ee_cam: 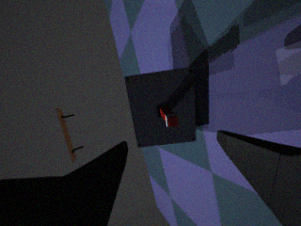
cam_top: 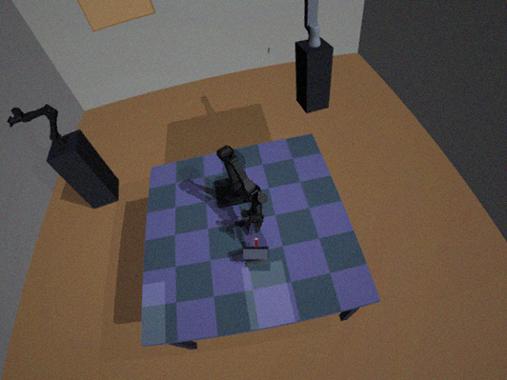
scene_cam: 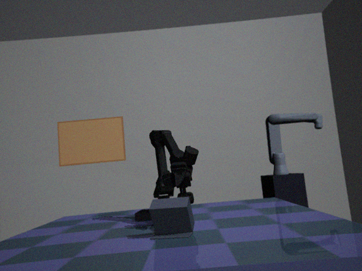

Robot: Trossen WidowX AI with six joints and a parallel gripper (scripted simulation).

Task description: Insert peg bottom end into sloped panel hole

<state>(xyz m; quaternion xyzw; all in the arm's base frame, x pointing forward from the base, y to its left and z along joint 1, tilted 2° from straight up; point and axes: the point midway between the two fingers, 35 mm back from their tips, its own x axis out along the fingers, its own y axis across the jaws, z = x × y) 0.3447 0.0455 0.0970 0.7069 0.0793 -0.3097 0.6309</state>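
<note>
The red peg (cam_top: 256, 243) (ee_cam: 172, 120), with a pale strip along one side, stands out of the hole in the dark panel face (ee_cam: 145, 127). Its lower end is hidden in the hole, so its depth cannot be told. The grey block (cam_top: 255, 253) (scene_cam: 171, 217) carrying the panel stands on the table; in the exterior view it hides the peg. My gripper (cam_top: 252, 231) (ee_cam: 170, 140) is open and empty, backed off from the peg's outer end. In the wrist view its fingers stand wide apart, with the peg seen between and beyond them.
The checkered table (cam_top: 304, 259) (scene_cam: 203, 258) carries the arm's dark base (cam_top: 224, 194) behind the block. A black arm (cam_top: 52, 120) and a grey arm (cam_top: 311, 14) stand on separate pedestals off the table. Shadows fall across the panel face.
</note>
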